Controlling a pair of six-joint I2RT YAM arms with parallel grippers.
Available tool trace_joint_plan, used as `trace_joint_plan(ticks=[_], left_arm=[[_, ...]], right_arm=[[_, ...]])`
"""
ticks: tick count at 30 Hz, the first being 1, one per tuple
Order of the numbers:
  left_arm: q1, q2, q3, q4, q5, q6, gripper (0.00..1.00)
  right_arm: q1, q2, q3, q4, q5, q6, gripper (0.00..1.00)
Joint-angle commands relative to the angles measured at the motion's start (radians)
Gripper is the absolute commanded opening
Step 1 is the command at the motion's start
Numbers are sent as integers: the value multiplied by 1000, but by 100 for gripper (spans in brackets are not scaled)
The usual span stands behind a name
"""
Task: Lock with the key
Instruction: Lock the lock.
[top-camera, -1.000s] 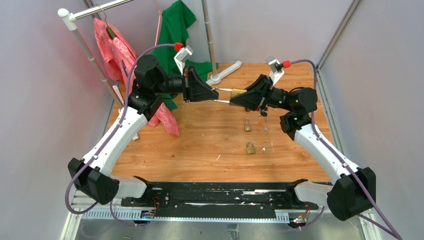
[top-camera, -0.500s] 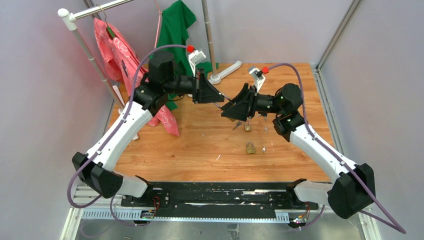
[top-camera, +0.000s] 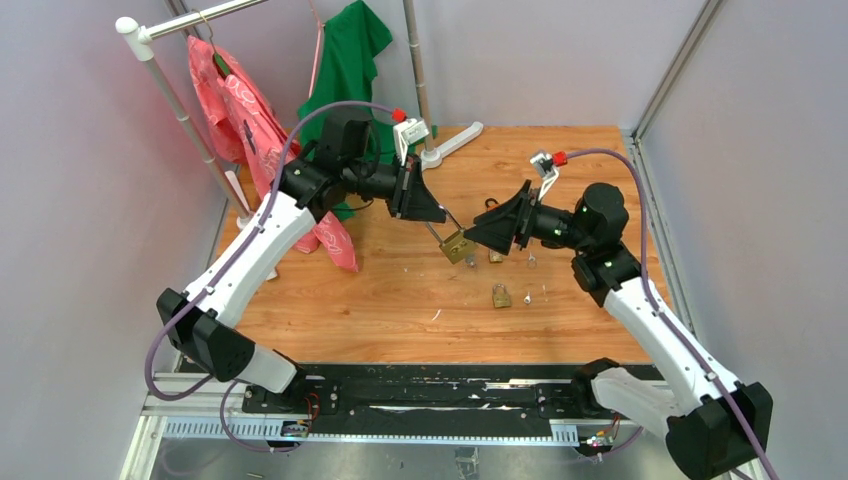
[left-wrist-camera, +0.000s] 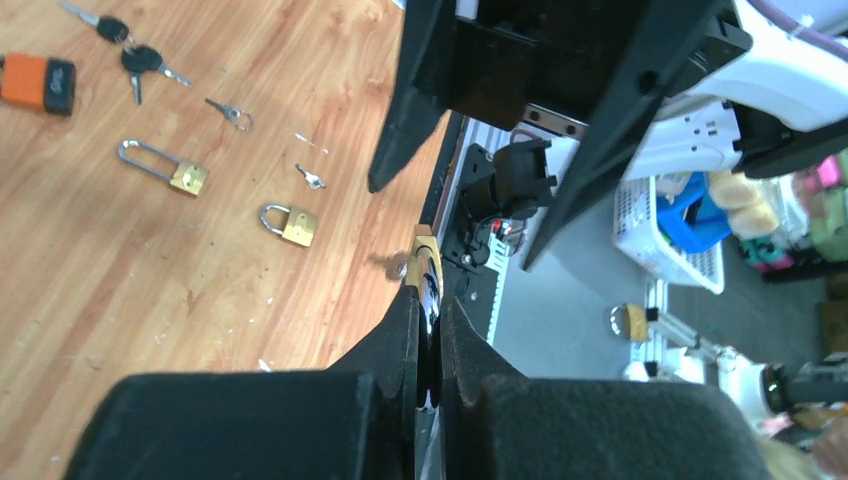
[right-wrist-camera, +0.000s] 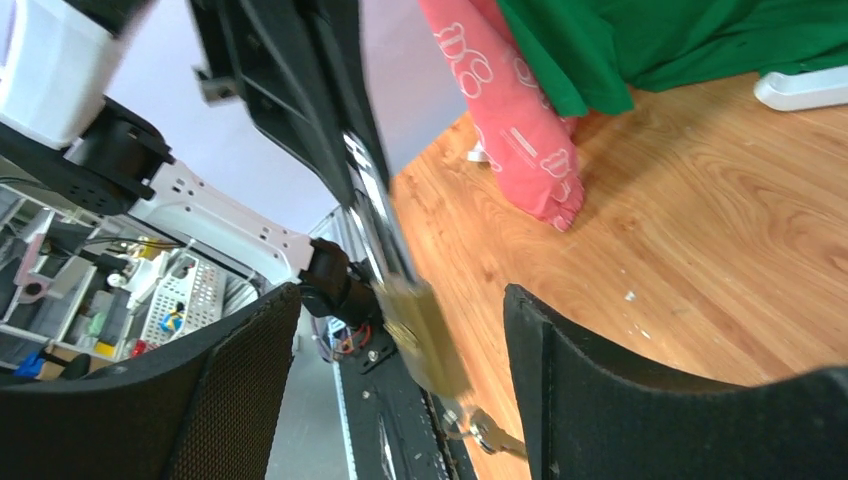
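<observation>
My left gripper (top-camera: 432, 215) is shut on the steel shackle of a brass padlock (top-camera: 457, 246) and holds it tilted above the wooden table (top-camera: 380, 300). In the left wrist view the fingers (left-wrist-camera: 400, 330) pinch the shackle, and the brass body (left-wrist-camera: 424, 268) sticks out past them. My right gripper (top-camera: 480, 234) is open, just right of the padlock. In the right wrist view (right-wrist-camera: 400, 292) the padlock body (right-wrist-camera: 420, 335) sits between the open jaws without touching the pads. A key (right-wrist-camera: 490, 432) sticks out of the padlock's bottom.
Two small brass padlocks (top-camera: 501, 296) (top-camera: 495, 255) and loose keys (top-camera: 531, 262) lie on the table by the right arm. An orange lock (left-wrist-camera: 35, 82) with black-headed keys (left-wrist-camera: 125, 50) lies nearby. Pink clothes (top-camera: 240, 110) and green clothes (top-camera: 350, 60) hang on a rack at the back left.
The left arm has carried the padlock down and to the right. The right gripper, which was on the padlock's body, has opened and drawn back a little to the right.
</observation>
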Motion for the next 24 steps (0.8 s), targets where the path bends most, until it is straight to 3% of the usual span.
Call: trace_joint_plan(ticks=[1,4,9,11,16,24], left_arm=[[-3,0,152,-180,82,169,0],[-3,4,191,-253,60,223,0],[-3,8,206,-276,72,240,0],[-3,13,213,-285,76,250,0],[-3,28,250,-313,71,267,0],[-3,35,271,-316,81,261,0]], right_arm=[[-47,-74,-61,-89,-9,-92,77],[-50,-134,-119,-84,-12,-118,76],[-45,-282,-334,265,2,-5,72],[-40,-293,-380,311,18,-1,70],[-5,-208,-376,397,-27,6,63],[53,4,-301,531,-114,53,62]])
